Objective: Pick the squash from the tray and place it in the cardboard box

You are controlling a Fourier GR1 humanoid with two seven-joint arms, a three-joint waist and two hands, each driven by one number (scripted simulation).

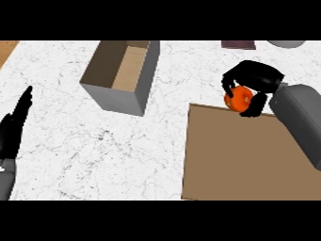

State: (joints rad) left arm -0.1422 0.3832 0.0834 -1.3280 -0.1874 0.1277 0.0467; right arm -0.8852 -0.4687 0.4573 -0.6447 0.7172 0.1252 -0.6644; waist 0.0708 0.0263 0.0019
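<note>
We had our right hand (pixel 254 81) curled round the orange squash (pixel 242 99) at the tray (pixel 260 160)'s far edge; it looked small, hard, smooth and likely slippery, best gripped across its middle; the cardboard box (pixel 121 75) stood well left.

Black fingers (pixel 259 101) partly hide the orange squash (pixel 241 100).

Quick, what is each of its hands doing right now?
Left hand: open, fingers straight, resting at the counter's left edge, holding nothing.
Right hand: fingers curled round the orange squash, at the far edge of the tray.
</note>
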